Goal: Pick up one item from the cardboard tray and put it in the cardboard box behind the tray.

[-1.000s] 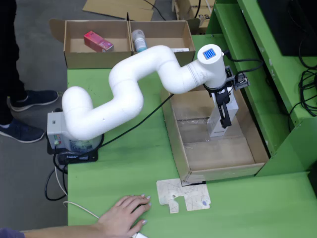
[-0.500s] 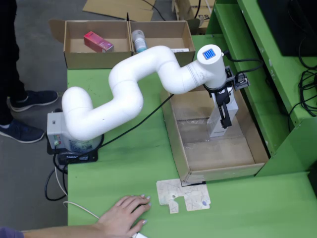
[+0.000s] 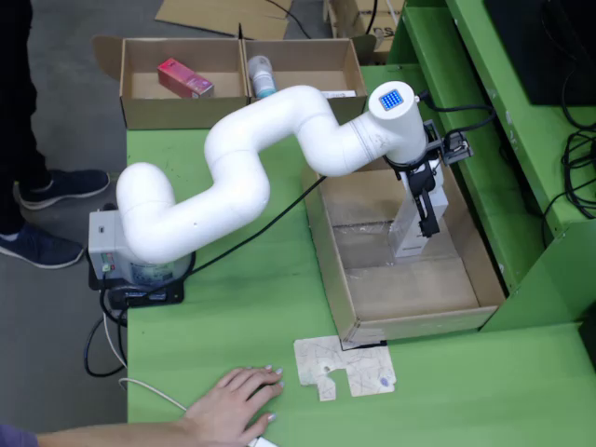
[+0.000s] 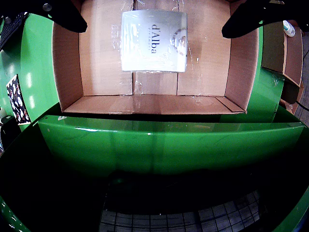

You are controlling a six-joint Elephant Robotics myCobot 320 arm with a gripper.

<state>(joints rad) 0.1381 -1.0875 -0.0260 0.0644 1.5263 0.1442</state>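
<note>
The gripper [image 3: 427,216] hangs over the cardboard tray [image 3: 331,244], its two dark fingers [image 4: 63,14] spread wide apart. In the wrist view they stand at the top corners, one on each side of the white box [image 4: 153,40], with clear gaps between; nothing is grasped. The white box, printed "d'Alba", stands upright on the tray floor near the far wall in the wrist view. In the fixed view the same white box [image 3: 408,240] shows just under the gripper, toward the right side of the tray.

That one box is the only item in the tray. Clear tape strips cross the tray floor.

At the top of the fixed view sits a cardboard box [image 3: 130,102] split into two compartments. The left compartment holds one pink carton [image 3: 184,77]; the right holds one white bottle [image 3: 262,75] and a flat white item against its near wall.

One white robot arm [image 3: 233,177] reaches from its base at the left table edge. On the green table [image 3: 251,317] before the tray lies one flat cardboard scrap [image 3: 345,367]. One person's hand [image 3: 233,402] rests at the bottom edge.
</note>
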